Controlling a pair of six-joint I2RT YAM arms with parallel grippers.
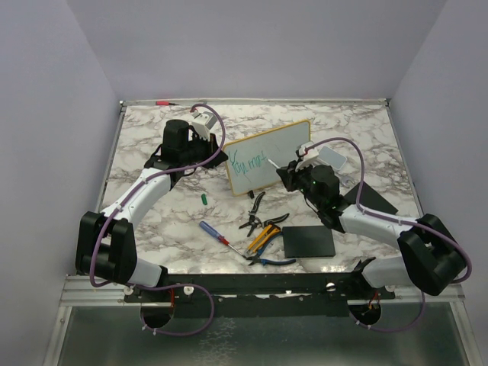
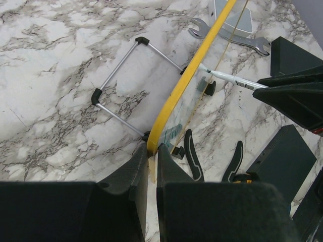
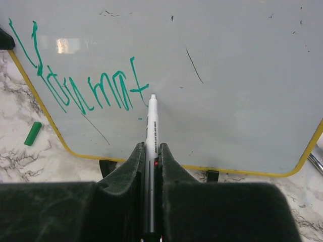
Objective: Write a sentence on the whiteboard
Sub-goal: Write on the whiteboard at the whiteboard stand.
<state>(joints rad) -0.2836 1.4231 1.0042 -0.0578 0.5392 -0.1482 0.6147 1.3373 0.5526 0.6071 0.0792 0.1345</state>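
The whiteboard [image 1: 268, 155] stands tilted on its small dark feet at mid-table, its yellow frame edge [image 2: 187, 79] running away from my left gripper [image 2: 152, 151], which is shut on the frame's near corner. The sentence [image 3: 96, 88] is a teal-green scrawl on the left part of the white surface [image 3: 237, 96]. My right gripper [image 3: 151, 148] is shut on a white marker [image 3: 151, 121]. The marker's tip sits at the board just right of the last letter. From above, the right gripper [image 1: 287, 172] faces the board's front and the left gripper [image 1: 210, 134] holds its left end.
A green cap [image 1: 204, 197] lies left of the board's foot. A screwdriver [image 1: 215, 232], pliers [image 1: 255, 202] and a flat black pad [image 1: 308, 242] lie nearer the arms. A wrench [image 2: 229, 38] and a grey block [image 2: 234, 20] lie off the board's right end.
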